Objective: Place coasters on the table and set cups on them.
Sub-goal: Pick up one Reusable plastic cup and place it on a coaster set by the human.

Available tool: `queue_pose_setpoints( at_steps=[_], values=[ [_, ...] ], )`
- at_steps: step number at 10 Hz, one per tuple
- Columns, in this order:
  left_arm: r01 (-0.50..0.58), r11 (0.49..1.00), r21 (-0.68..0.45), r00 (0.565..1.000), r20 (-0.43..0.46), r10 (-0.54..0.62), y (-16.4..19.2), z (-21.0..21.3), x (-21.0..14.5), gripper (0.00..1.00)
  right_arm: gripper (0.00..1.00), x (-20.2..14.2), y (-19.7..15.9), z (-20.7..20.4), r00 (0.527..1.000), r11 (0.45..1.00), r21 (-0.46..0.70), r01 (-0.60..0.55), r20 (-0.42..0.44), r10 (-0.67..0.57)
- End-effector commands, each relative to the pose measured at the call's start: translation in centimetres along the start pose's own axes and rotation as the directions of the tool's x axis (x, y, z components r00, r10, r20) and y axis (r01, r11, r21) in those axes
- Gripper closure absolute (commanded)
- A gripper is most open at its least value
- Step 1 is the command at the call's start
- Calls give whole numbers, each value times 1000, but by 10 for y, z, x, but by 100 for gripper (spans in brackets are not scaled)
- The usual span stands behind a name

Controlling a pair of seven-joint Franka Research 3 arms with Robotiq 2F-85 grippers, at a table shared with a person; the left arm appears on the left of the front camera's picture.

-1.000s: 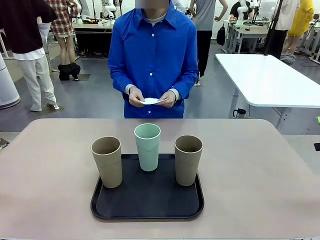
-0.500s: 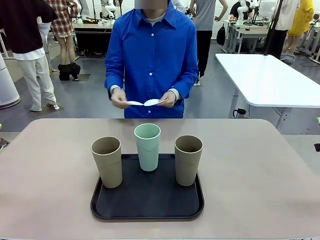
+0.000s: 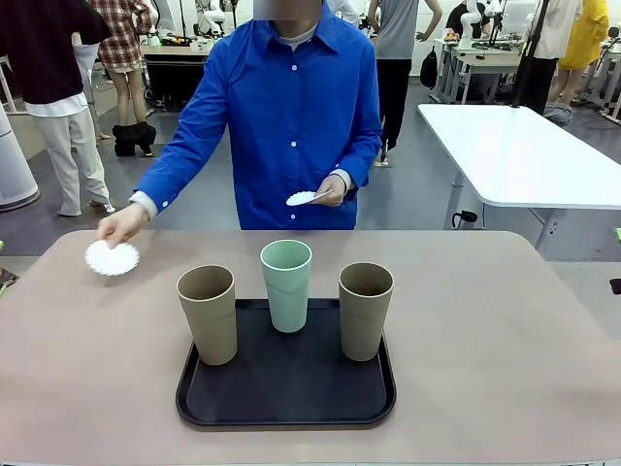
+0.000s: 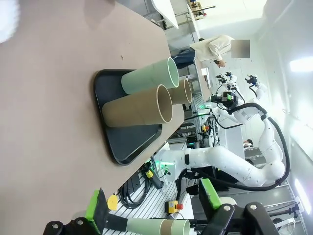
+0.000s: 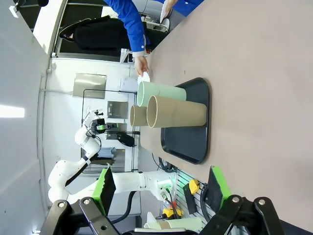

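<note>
Pinching one coaster (image 3: pixel 113 258) by its far edge, the person's outstretched hand (image 3: pixel 121 225) holds it low over the table (image 3: pixel 505 330), just below the fingertips; whether it touches yet I cannot tell. That spot, well clear of the tray (image 3: pixel 285 406), likely leaves room for a cup. The other hand (image 3: pixel 330 189), near the chest, pinches the spare coasters (image 3: pixel 302 198), ready for later spots. All three cups (image 3: pixel 287 284) stand on the tray, nearer to me than the person's hands. Left gripper (image 4: pixel 152 203) and right gripper (image 5: pixel 161 190) hang back, jaws spread, empty.
</note>
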State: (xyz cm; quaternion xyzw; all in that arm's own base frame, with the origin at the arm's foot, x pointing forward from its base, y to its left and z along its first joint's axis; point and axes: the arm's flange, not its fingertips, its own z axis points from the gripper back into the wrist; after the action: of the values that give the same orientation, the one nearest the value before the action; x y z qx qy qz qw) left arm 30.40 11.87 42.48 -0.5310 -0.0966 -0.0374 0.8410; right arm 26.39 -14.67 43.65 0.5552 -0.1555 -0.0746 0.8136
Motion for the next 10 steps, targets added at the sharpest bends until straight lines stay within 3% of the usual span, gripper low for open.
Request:
queue_pose_setpoints(
  at_steps=[1, 10],
  values=[
    [-1, 1000, -10, 1000, 6, 1, 1, 2, -1, 0, 0, 1, 0, 0, 1000, 1000, 5, 3, 2, -3],
    [-1, 1000, -10, 1000, 6, 1, 1, 2, -1, 0, 0, 1, 0, 0, 1000, 1000, 5, 3, 2, -3]
  ],
)
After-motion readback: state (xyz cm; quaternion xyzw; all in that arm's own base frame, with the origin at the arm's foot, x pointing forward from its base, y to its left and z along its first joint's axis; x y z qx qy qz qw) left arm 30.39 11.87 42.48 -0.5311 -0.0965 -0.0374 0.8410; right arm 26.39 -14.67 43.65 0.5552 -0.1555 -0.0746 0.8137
